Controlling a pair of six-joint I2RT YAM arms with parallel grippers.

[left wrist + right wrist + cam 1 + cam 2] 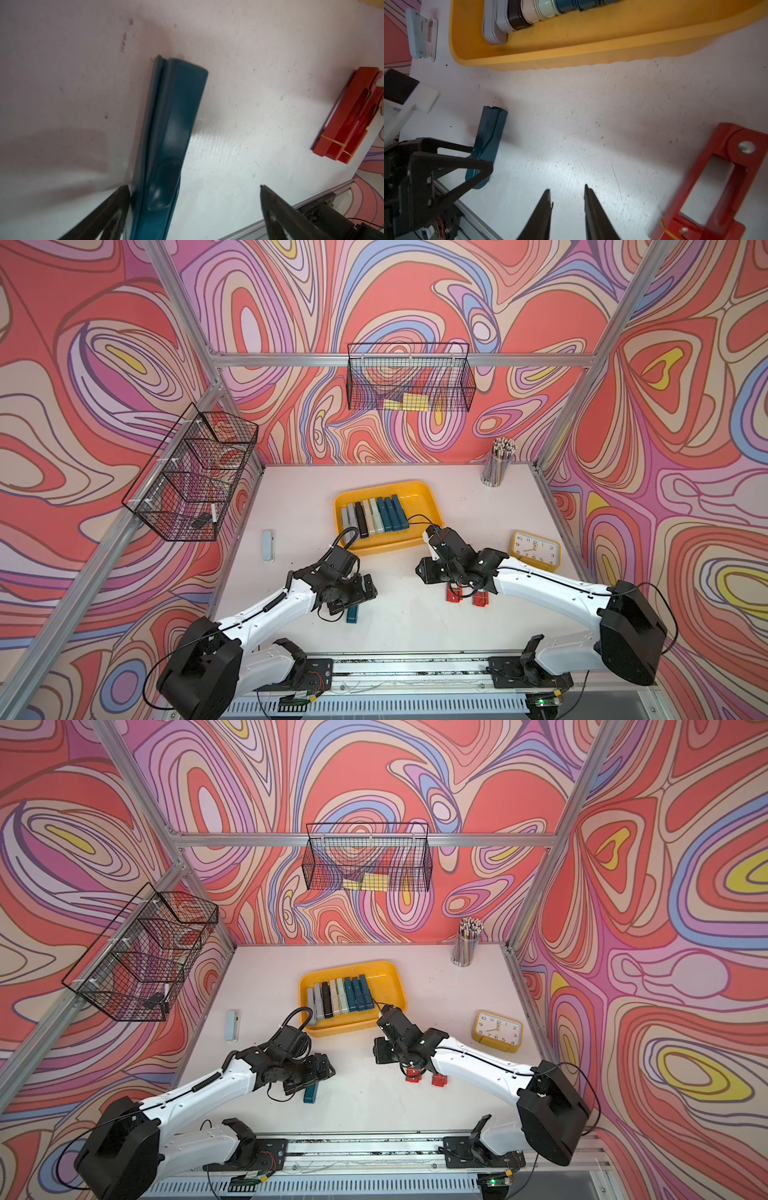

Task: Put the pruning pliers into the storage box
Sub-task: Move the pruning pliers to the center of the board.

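In both top views the shallow yellow plastic storage box (424,493) sits far and central on the white tabletop (407,635); a row of grey, black, beige, mint and teal bar-shaped pruning pliers (376,514) lies in its left half; one teal bar-shaped plier (352,615) lies near, left of centre, beneath the left gripper (365,588); two red slotted pliers (455,595) lie to the right, partly under the right gripper (428,572).

Left wrist: the jaws stand wide apart astride the teal plier; one finger is hard against its side, the other well clear; closing off-centre could shove or spin the bar instead of clamping it.

Right wrist: the jaws are narrowly parted and empty over bare table; so narrow a gap may not straddle a red plier; a left-arm lift toward the box passes close, risking a clash.
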